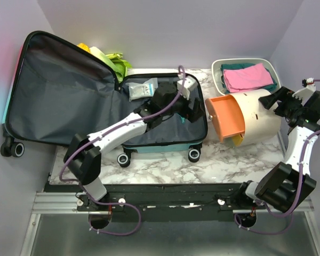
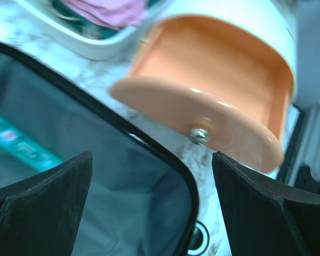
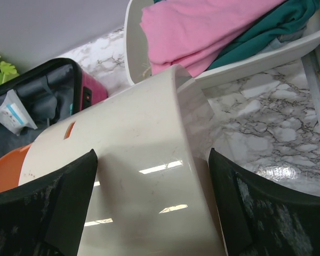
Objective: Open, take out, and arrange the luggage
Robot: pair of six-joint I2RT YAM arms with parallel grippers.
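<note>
The luggage [image 1: 58,90] lies open on the marble table, its lid leaning back to the left and its grey-lined base [image 2: 122,186] flat. A white packet [image 1: 142,89] and a teal tube [image 2: 21,144] lie in the base. My left gripper [image 1: 194,109] hovers over the base's right edge, open with nothing between its fingers [image 2: 42,202]. To the right a cream cabinet [image 1: 258,114] lies tipped, its orange drawer [image 1: 226,117] slid out toward the luggage. My right gripper [image 1: 281,104] stands open at the cabinet's far end, the cream body [image 3: 138,160] between its wide jaws.
A white tray [image 1: 217,72] holding pink cloth [image 1: 248,77] and teal cloth sits at the back right, just behind the cabinet. Green and yellow items [image 1: 114,61] lie behind the luggage. The suitcase wheels [image 1: 124,159] stand near the table's front edge.
</note>
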